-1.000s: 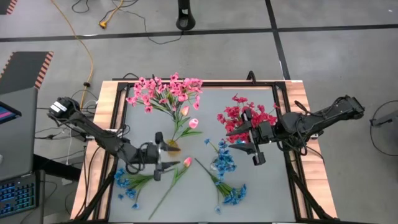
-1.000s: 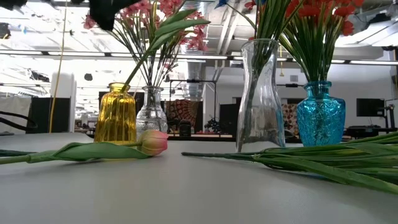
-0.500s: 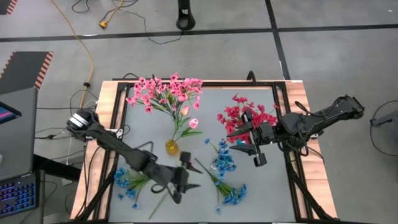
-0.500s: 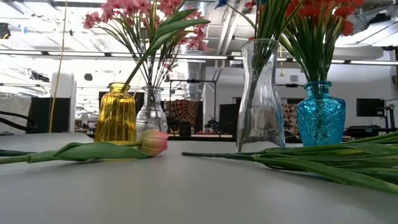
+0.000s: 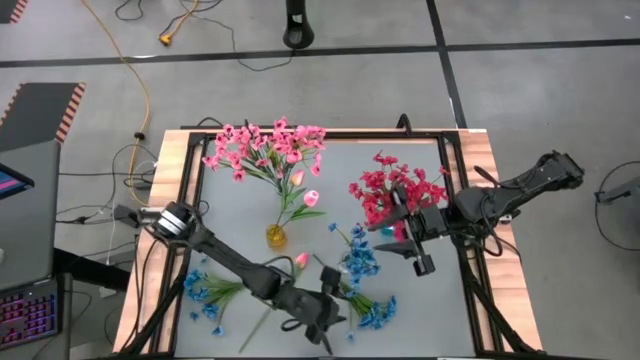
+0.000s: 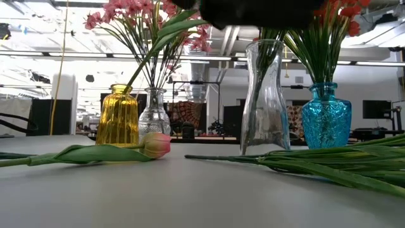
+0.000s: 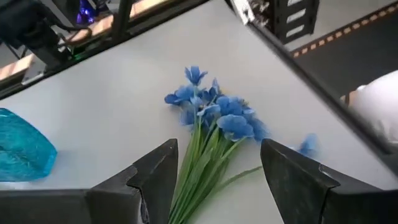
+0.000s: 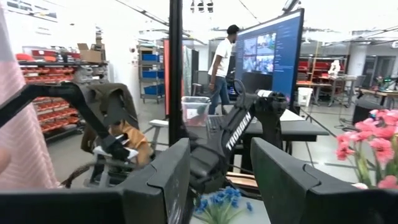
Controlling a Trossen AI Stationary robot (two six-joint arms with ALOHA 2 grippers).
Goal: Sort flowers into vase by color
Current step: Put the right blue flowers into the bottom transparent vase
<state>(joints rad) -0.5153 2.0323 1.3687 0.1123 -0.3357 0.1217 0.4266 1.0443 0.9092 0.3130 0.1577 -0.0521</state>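
Observation:
A bunch of blue flowers [image 7: 214, 115] lies flat on the table near its front edge [image 5: 375, 312]. My left gripper [image 7: 214, 180] [image 5: 333, 318] hangs open over the bunch's green stems, one finger on either side, touching nothing. A pink tulip [image 5: 300, 261] [image 6: 155, 144] lies on the table beside it. Another blue bunch [image 5: 205, 295] lies at the front left. My right gripper [image 5: 415, 255] waits open and raised near the red flowers [image 5: 395, 185] in the blue vase [image 6: 326, 117]. Pink flowers [image 5: 265, 150] stand in a small clear vase [image 6: 154, 113].
A yellow vase [image 5: 275, 237] [image 6: 120, 115] holds tulips at the table's middle. A tall clear vase [image 6: 264, 95] holds blue flowers [image 5: 358, 255] right behind the lying bunch. Wooden rails [image 5: 170, 200] border the table. A person stands in the room beyond.
My left gripper has swung from beside the yellow vase and the lying tulip toward the table's right and near edge, sinking clearly and rolling, and now stands over the blue bunch's stems. It has stayed open. The flowers have not moved.

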